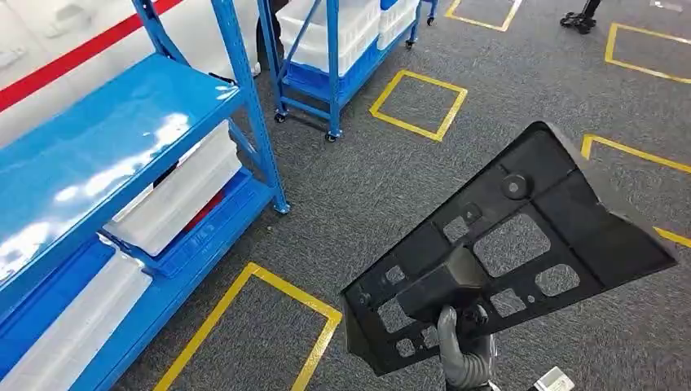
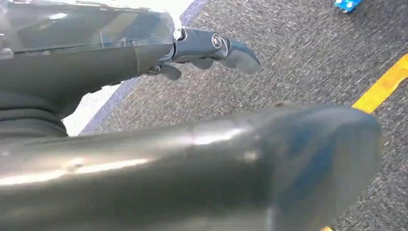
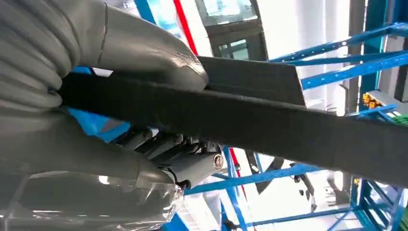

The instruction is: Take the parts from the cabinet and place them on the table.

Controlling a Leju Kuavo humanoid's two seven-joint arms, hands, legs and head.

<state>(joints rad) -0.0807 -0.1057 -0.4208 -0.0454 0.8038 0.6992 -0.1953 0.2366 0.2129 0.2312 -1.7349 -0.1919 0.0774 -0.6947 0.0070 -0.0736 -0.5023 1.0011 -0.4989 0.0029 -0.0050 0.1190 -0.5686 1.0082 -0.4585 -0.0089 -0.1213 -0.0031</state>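
I hold one black perforated part point(image 1: 505, 244) in my right hand point(image 1: 460, 338), thumb and fingers point(image 3: 168, 149) clamped on its lower edge, out over grey carpet well to the right of the near blue cabinet point(image 1: 122, 187). My left hand point(image 2: 211, 48) hangs above the carpet, fingers loose and holding nothing. Three white bins point(image 1: 175, 195) sit on that cabinet's shelves; several yellow floor squares point(image 1: 420, 102) are taped nearby.

You see grey carpeted floor point(image 1: 391, 175) marked with yellow taped rectangles point(image 1: 418, 103) across the middle and right. At left stands a glossy blue metal shelf rack point(image 1: 106, 130) holding white plastic bins point(image 1: 175, 195); a wheeled blue cart point(image 1: 330, 61) sits at upper centre.
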